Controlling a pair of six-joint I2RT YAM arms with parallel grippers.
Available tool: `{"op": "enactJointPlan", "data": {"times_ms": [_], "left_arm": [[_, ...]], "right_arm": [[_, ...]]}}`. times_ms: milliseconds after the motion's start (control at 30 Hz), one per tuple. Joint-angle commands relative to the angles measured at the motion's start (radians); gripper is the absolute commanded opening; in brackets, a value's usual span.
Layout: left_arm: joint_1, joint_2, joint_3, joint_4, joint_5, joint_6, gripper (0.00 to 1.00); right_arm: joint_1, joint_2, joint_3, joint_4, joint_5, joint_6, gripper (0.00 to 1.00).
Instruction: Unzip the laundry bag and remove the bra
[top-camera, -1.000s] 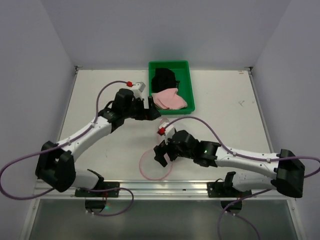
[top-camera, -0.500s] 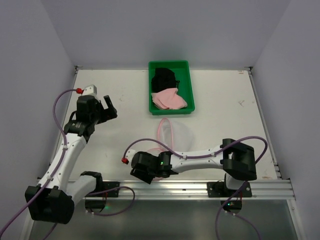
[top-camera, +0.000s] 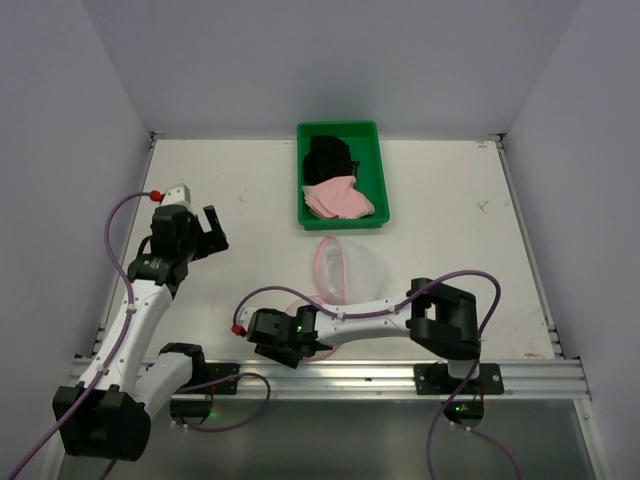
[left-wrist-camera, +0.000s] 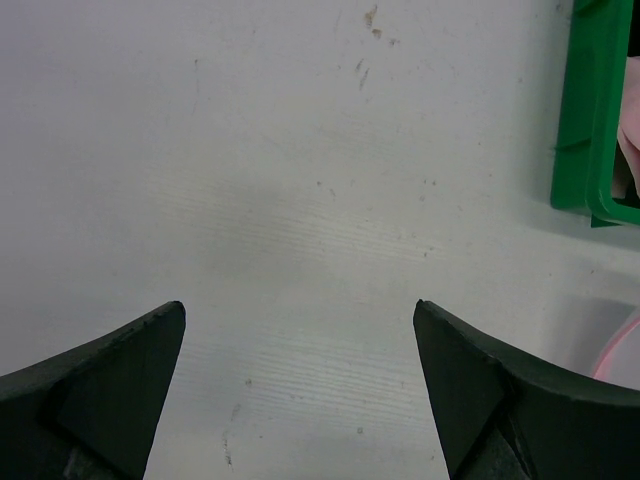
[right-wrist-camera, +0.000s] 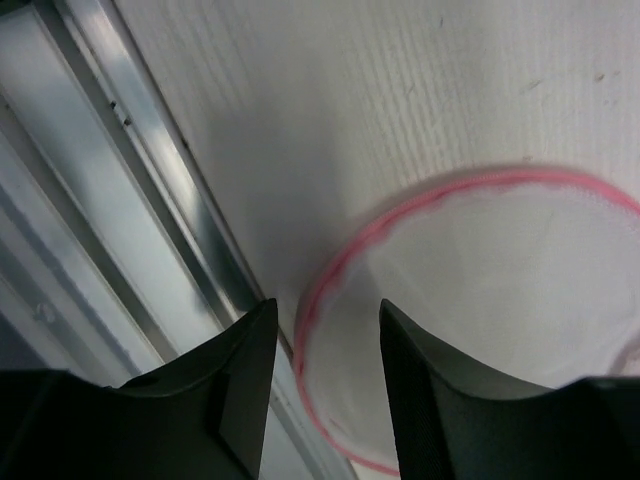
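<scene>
The laundry bag (top-camera: 352, 268), translucent white mesh with pink trim, lies on the table's middle just in front of the green tray (top-camera: 377, 178). A pink garment (top-camera: 340, 200) and a black one (top-camera: 326, 158) lie in the tray. My right gripper (top-camera: 305, 347) is open at the near edge, low over the bag's lower round face. In the right wrist view the pink rim (right-wrist-camera: 330, 275) runs between my spread fingers (right-wrist-camera: 328, 335), not pinched. My left gripper (top-camera: 213, 231) is open and empty over bare table at the left; it also shows in the left wrist view (left-wrist-camera: 300, 330).
An aluminium rail (top-camera: 340, 372) runs along the near table edge, right beside my right gripper; it also shows in the right wrist view (right-wrist-camera: 110, 200). The tray's corner (left-wrist-camera: 590, 120) shows at the upper right of the left wrist view. Grey walls enclose the table.
My left arm has drawn back from the tray to the left side. My right arm has folded and swung to the near edge. The bag lies about where it did before.
</scene>
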Motion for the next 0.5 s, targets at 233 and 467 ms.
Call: {"op": "enactJointPlan", "data": {"times_ms": [233,467], "left_arm": [[0.025,-0.021,-0.010,0.029,-0.008,0.029,1.00],[0.029,-0.024,-0.012,0.033,0.006,0.030,1.00]], "right_arm": [[0.006,0.080,0.053,-0.056,-0.004,-0.036,0.12],[0.003,-0.035,0.053,-0.051,-0.018,-0.013,0.00]]}}
